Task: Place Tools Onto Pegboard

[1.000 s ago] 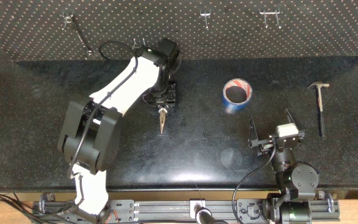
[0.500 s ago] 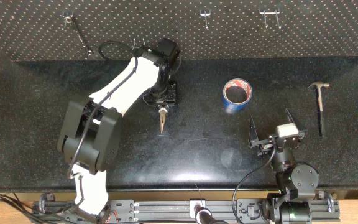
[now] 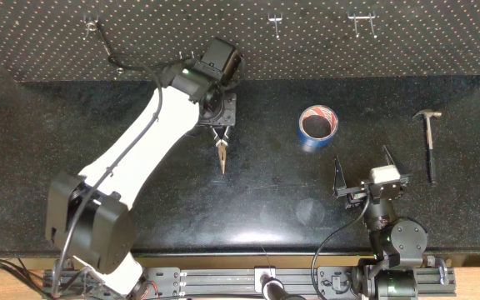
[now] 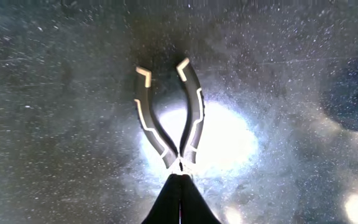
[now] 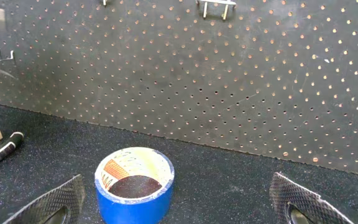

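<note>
The black table (image 3: 73, 125) is stretching wide in front of the pegboard (image 3: 440, 42), leaving lots of open room in the middle. My left pincer (image 3: 217, 125) is squeezing tight on the nose of the pliers (image 3: 221, 158), near the table's back edge. My right pincer (image 3: 362, 171) is sitting wide open near the front edge, holding nothing. The blue tape (image 5: 134, 186) is lying just ahead of it, and the hammer (image 3: 429, 146) is lying by the right edge.
</note>
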`<move>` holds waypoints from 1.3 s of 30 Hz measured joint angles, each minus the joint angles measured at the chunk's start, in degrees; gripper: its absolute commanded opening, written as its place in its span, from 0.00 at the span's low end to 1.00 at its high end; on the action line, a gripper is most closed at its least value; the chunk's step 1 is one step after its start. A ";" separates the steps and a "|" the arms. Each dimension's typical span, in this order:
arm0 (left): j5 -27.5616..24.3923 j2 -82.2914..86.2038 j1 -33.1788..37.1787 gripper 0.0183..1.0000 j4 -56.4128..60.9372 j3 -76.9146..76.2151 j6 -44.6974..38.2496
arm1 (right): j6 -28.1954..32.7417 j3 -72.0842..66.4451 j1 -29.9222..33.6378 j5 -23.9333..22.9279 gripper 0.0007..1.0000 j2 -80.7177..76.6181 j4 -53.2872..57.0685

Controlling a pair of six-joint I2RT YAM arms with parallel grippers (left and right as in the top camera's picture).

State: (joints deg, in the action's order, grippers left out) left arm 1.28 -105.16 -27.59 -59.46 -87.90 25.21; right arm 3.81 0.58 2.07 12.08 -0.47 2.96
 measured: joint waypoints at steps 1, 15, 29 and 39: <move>0.13 0.02 0.00 0.01 0.00 0.00 0.00 | 0.00 0.00 0.00 0.00 0.98 0.00 0.00; 0.26 0.02 -0.76 0.01 0.44 0.00 0.00 | 0.00 0.00 0.00 0.00 0.98 0.00 0.00; -1.88 0.02 -0.83 0.01 5.16 10.71 12.96 | 0.00 0.00 0.00 0.00 0.98 0.00 0.00; -1.68 0.02 -3.30 1.00 6.25 10.80 14.45 | 0.00 0.00 0.00 0.00 0.98 0.00 0.00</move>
State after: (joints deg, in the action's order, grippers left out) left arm -0.40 -105.14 -30.89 -53.21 -77.10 39.66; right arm 3.81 0.58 2.07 12.08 -0.47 2.96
